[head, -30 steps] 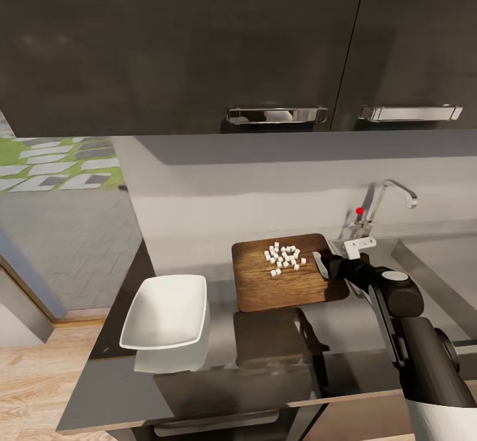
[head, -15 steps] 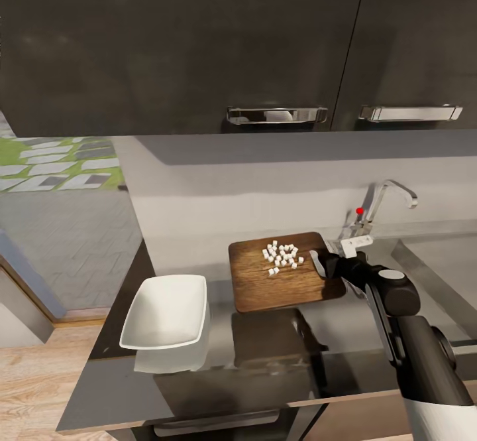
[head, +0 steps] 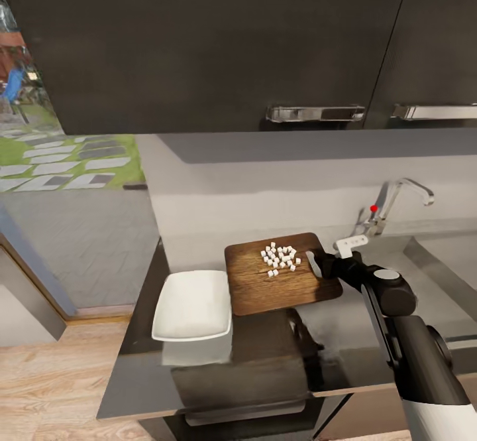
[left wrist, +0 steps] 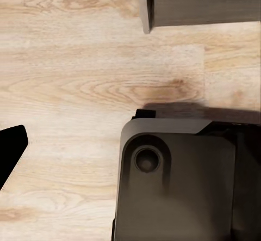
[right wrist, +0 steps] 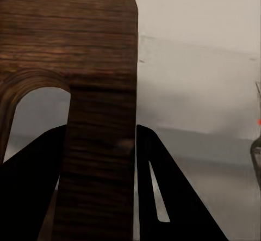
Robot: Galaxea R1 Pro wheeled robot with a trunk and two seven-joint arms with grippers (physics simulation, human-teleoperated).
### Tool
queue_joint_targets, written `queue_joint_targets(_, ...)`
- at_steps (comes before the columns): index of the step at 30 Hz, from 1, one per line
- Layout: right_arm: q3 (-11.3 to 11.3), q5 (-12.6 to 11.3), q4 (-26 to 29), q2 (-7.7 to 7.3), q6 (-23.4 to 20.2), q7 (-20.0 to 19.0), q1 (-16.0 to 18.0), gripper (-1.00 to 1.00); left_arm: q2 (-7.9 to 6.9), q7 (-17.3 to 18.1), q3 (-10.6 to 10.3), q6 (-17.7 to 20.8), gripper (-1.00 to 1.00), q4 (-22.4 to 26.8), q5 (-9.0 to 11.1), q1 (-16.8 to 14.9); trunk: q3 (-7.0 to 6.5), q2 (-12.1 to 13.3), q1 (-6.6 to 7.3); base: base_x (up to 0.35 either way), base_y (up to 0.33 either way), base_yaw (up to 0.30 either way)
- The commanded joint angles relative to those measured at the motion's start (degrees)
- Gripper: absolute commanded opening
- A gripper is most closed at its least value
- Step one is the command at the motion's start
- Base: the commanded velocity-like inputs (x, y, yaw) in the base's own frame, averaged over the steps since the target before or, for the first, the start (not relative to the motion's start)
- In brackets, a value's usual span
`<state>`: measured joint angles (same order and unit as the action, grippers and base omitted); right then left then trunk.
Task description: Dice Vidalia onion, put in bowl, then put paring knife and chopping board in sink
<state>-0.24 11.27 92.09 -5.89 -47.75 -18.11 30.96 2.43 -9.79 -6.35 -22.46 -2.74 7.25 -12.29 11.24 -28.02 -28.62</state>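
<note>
Right gripper [head: 320, 263] clamps chopping board [head: 278, 284] at handle end, held level beside bowl [head: 193, 304], keeping diced onion [head: 280, 258] aboard.

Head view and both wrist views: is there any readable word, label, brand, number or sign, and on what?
None: no readable text anywhere.
The chopping board, the bowl, the cabinet doors and the tap carry no lettering.
The red dot on the tap is a plain knob, no sign.
The right end effector bears no marking.
</note>
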Motion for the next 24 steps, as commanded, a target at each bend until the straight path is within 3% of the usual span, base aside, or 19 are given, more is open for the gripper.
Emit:
queue_joint_targets(1,-0.02,0.50,0.06,0.00,-0.23,-0.52,0.06,-1.00,0.03,-0.05,-0.51,-0.39,1.00,-0.24,0.57,-0.11,0.10,-0.11,-0.02,-0.107,0.268,0.000)
queue_joint_targets(10,-0.02,0.50,0.04,0.00,-0.26,-0.51,0.15,-1.00,0.08,-0.05,-0.51,-0.39,1.00,-0.25,0.57,-0.11,0.10,-0.11,-0.02,-0.106,0.263,0.000)
queue_joint_targets(19,0.14,0.45,0.03,0.10,-0.54,0.35,1.50,-1.00,0.12,-0.05,-0.51,-0.39,1.00,-0.25,0.57,-0.11,0.10,-0.11,-0.02,-0.013,0.032,0.000)
queue_joint_targets(24,3.72,1.39,0.02,1.23,-1.72,1.85,2.83,-1.00,0.12,-0.05,-0.51,-0.39,1.00,-0.25,0.57,-0.11,0.10,-0.11,-0.02,0.000,0.000,0.000)
